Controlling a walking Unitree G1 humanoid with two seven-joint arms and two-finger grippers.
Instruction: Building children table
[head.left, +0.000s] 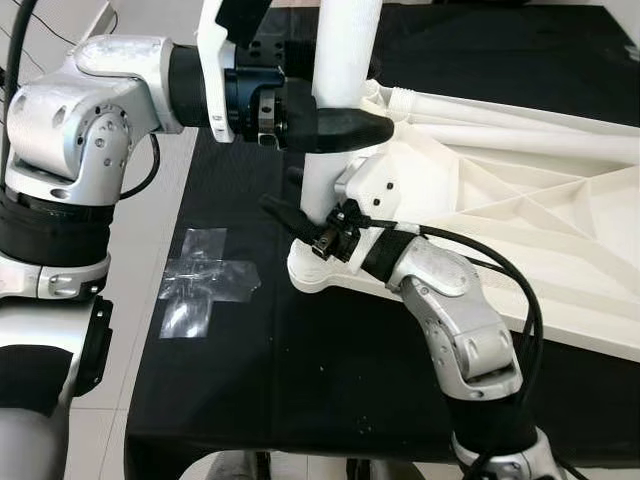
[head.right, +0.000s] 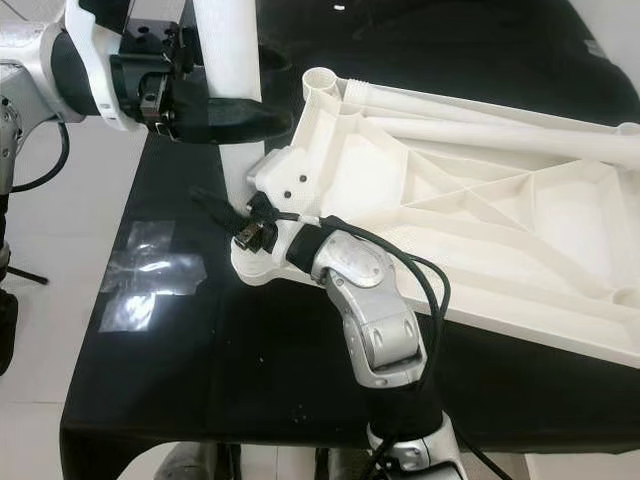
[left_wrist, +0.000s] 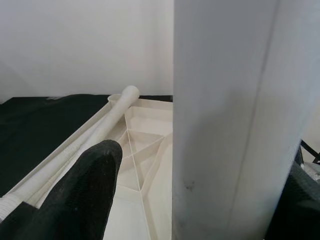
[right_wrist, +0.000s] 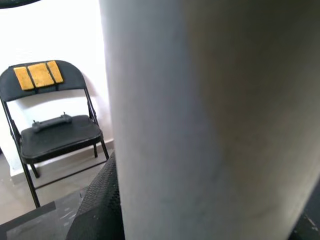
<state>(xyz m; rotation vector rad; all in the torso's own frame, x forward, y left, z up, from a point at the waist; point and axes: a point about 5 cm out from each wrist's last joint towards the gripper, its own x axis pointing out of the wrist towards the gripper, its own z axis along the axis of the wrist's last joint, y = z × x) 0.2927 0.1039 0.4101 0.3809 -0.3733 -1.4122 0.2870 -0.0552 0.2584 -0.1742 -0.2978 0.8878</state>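
**Left eye view: both grippers on the upright table leg**

Left to right, you have the following in front of you.

A patch of clear tape (head.left: 205, 280) is stuck in a rough cross on the black table cover (head.left: 300, 380), near its left edge and apart from the white parts.

Your left gripper (head.left: 345, 125) reaches in from the left, held level, and its black fingers (left_wrist: 80, 195) are clamped on the white table leg (head.left: 340, 60). The leg stands upright at the corner of the tabletop (head.right: 480, 210). In the left wrist view you see one finger on each side of the leg and the leg's round side pressed close against the camera.

Your right gripper (head.left: 300, 225) comes up from below, lower on the same leg. One thin black finger (head.right: 215, 208) lies across the leg just above its base. Whether this gripper is closed on the leg or only resting against it, you cannot tell from these pictures. The right wrist view shows the leg very close, and behind it a black folding chair (right_wrist: 50, 125) with yellow pads on its backrest.

The white tabletop lies upside down on the black cover, its ribbed underside facing up. Two more white legs lie flat along its far side.
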